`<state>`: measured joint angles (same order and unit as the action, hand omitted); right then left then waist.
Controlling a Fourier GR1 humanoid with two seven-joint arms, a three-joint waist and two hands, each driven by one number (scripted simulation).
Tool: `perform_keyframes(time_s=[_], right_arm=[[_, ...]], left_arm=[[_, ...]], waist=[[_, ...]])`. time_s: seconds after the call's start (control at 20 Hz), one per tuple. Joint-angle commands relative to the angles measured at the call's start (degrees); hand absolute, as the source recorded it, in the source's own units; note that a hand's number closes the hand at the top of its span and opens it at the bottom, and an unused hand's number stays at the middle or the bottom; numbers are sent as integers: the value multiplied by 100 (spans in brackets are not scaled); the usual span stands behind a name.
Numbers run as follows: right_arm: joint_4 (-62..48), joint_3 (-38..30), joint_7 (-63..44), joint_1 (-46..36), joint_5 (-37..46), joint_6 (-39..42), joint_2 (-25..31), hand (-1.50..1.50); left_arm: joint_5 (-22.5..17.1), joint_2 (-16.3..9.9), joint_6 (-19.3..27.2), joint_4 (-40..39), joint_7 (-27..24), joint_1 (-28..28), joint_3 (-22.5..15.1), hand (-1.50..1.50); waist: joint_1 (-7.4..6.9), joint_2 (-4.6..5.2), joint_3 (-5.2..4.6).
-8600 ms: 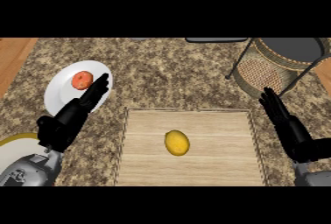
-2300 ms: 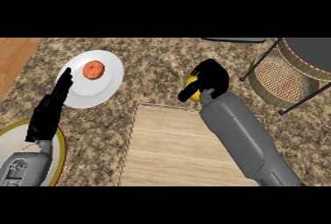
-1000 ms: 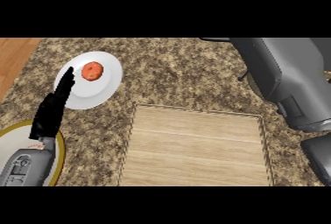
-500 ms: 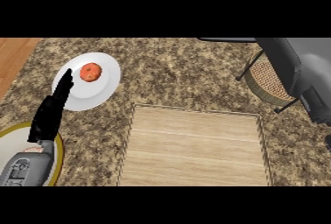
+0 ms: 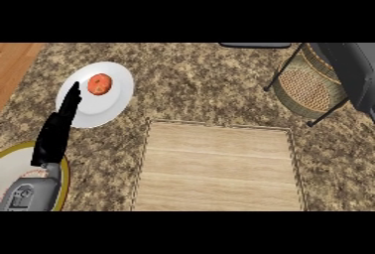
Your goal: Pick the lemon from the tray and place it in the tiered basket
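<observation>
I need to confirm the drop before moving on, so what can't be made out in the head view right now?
- Lemon: not seen anywhere; the wooden tray lies bare, and the grey right forearm covers part of the tiered basket.
- Right hand: out of view past the top edge, so its fingers cannot be judged.
- Basket's far side: cut off by the top edge.
- Left hand: seen edge-on beside the white plate; it rests open.
</observation>
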<state>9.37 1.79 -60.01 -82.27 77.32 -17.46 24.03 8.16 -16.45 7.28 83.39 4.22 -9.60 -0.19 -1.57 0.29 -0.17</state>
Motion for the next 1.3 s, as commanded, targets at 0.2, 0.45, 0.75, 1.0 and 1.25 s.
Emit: perform_keyframes(time_s=[0.2, 0.45, 0.75, 1.0, 1.25], right_arm=[[293, -467, 577, 535, -515, -51, 215, 150], [577, -768, 940, 946, -907, -84, 259, 150], [796, -1392, 584, 1355, -1561, -435, 33, -150], [1452, -1371, 691, 1648, -1556, -1326, -139, -150], [2063, -1300, 575, 1849, -1384, -1860, -69, -150]], left_arm=[[125, 112, 67, 89, -7, 96, 2, 0], [4, 55, -83, -252, -339, 108, 191, 0], [51, 42, -91, -249, -302, 14, 205, 0], [-26, -81, -255, -135, 243, -350, 311, 0], [88, -34, -239, -381, -233, -58, 317, 0]], waist=[[51, 15, 18], [109, 0, 17], [103, -2, 18], [99, -8, 19], [123, -19, 15]])
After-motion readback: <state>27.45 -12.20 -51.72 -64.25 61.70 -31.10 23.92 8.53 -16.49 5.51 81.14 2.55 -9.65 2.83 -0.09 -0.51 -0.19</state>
